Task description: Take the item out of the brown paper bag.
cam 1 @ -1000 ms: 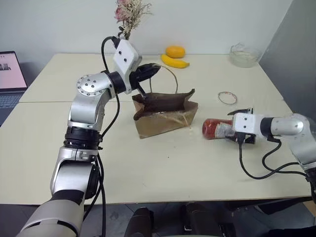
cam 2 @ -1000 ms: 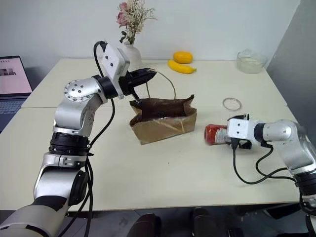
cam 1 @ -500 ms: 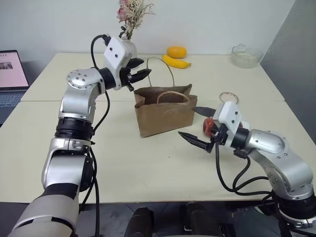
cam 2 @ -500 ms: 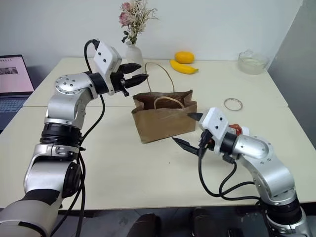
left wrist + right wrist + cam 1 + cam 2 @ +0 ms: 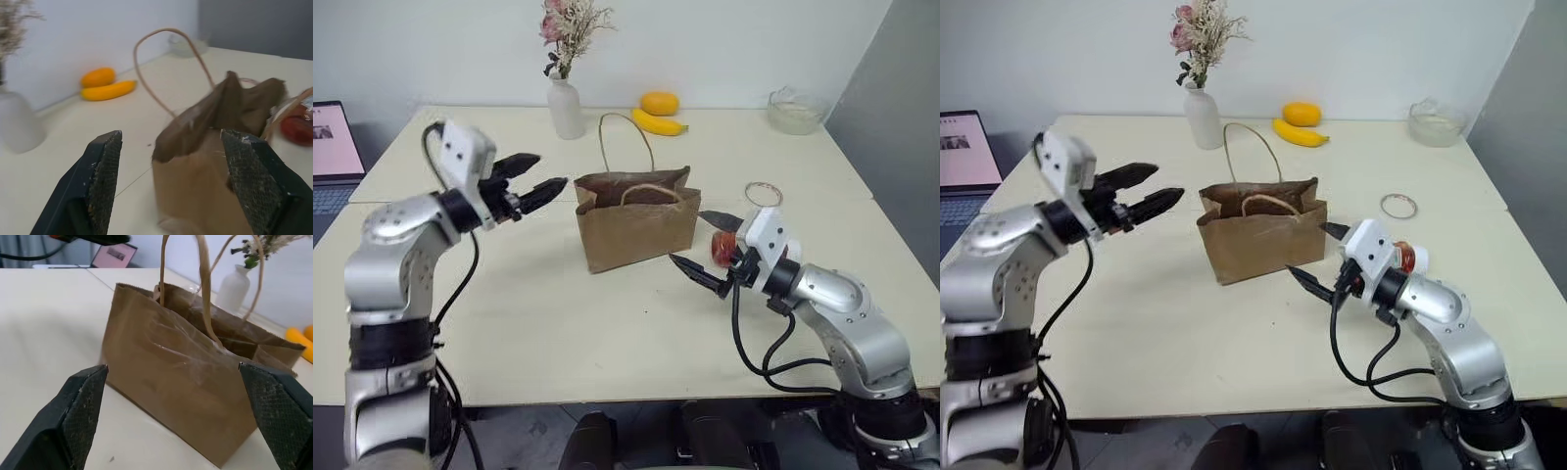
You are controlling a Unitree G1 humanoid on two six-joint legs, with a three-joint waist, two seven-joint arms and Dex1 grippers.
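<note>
Small red squeeze bottle (image 5: 724, 245) lies on the table right of the small brown kraft paper bag (image 5: 636, 217), mostly hidden behind the right gripper (image 5: 703, 249). Bag upright; its inside is hard to make out. Left gripper (image 5: 530, 179): jaws part open, right gripper: jaws open, both holding nothing.

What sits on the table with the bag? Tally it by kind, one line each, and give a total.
Paper bag: 1
Red squeeze bottle: 1
Fruit: 2, a banana and an orange fruit
Vase with dried flowers: 1
Glass bowl: 1
Thin ring: 1
Total: 7
</note>
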